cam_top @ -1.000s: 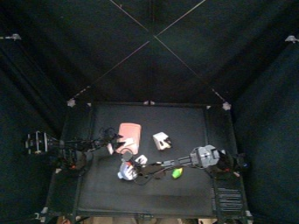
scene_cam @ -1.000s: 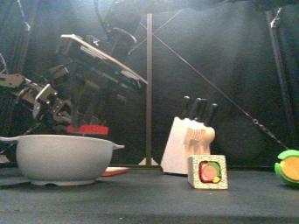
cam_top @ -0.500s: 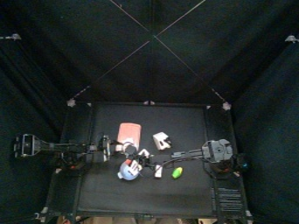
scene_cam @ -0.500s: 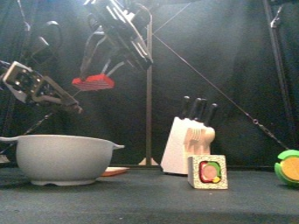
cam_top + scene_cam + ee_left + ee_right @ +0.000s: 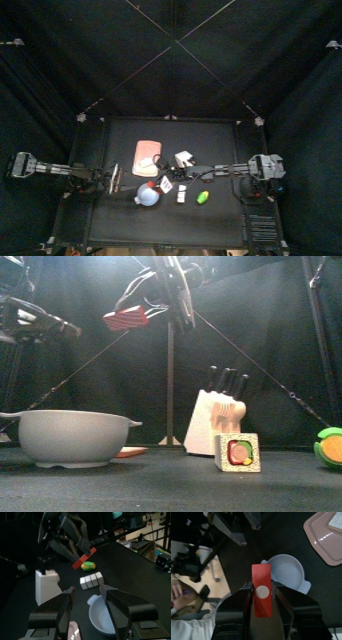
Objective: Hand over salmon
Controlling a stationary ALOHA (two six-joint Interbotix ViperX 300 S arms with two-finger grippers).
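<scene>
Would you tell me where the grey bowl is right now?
In the front view the grey bowl stands at the table's front left, left of the knife block. From above it lies beside the small white blocks.

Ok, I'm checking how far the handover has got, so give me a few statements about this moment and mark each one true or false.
1. The right claw grips a flat red piece. True.
2. The left claw is shut on that red piece. False: its jaws are wide open and empty.
3. The red piece lies in the grey bowl. False: it is held high above the table.
4. The knife block stands upright on the table. True.
5. The pink slab lies flat on the table, away from both claws. True.
</scene>
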